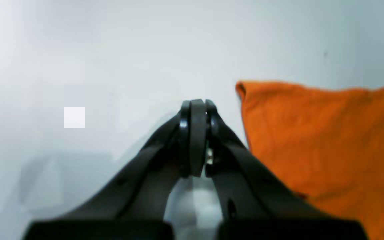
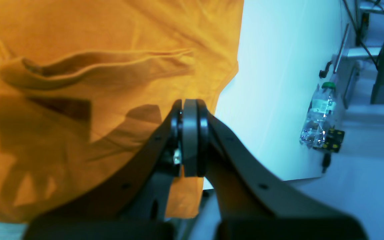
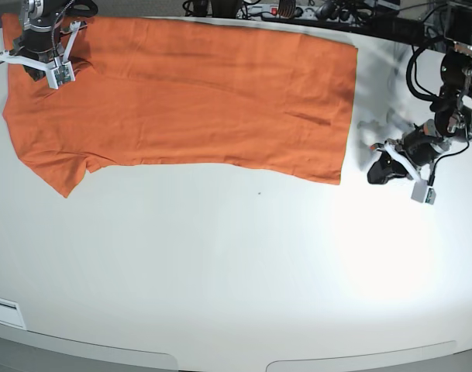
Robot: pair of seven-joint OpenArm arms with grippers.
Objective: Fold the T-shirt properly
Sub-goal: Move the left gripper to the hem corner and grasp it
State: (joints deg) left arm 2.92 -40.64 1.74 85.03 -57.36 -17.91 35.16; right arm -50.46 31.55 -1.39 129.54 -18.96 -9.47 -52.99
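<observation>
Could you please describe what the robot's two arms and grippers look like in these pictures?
Both grippers, left gripper and right gripper, have straight, tapering matte-black fingers with small screw holes, ending in narrow black tips. From the base view, the arms are black with white brackets near the wrists, and loose black cables loop along the left arm.

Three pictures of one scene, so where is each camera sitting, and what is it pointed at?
Left wrist view: rides the left arm, looking along its shut left gripper over the white table toward one edge of the T-shirt.
Right wrist view: rides the right arm, looking past the shut right gripper over the T-shirt, with a plastic bottle beyond the table edge.
Base view: high overhead, looking down on the table, the spread T-shirt and both arms.
All three share the T-shirt.
</observation>
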